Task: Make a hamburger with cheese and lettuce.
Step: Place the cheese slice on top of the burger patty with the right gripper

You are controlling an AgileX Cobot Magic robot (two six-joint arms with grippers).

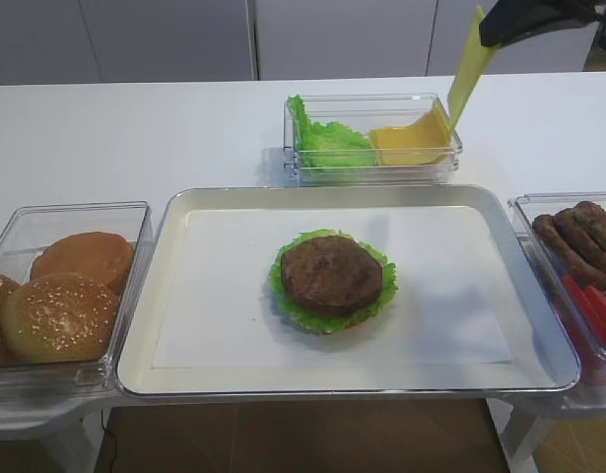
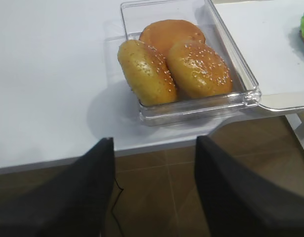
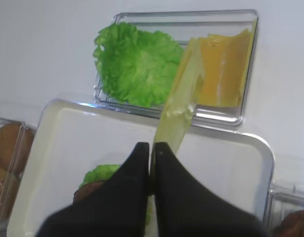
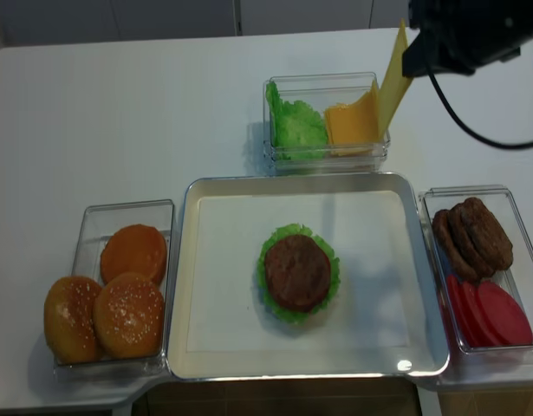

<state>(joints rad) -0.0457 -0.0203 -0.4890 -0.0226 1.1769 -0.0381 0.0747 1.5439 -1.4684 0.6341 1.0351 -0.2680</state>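
Cheese (image 1: 469, 69), thin and limp, hung from our right hand (image 3: 152, 148), pinched shut on its top edge above the far bin (image 1: 436, 163); left hand (image 2: 154, 148) stood wide, empty.

Two high views face down over tabletop (image 1: 135, 128), both sharing tray (image 4: 184, 260); wrist cams look close, downward.

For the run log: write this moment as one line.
right gripper: shut on cheese, lifted above container | left gripper: open, empty | hamburger: on tray, no cheese yet
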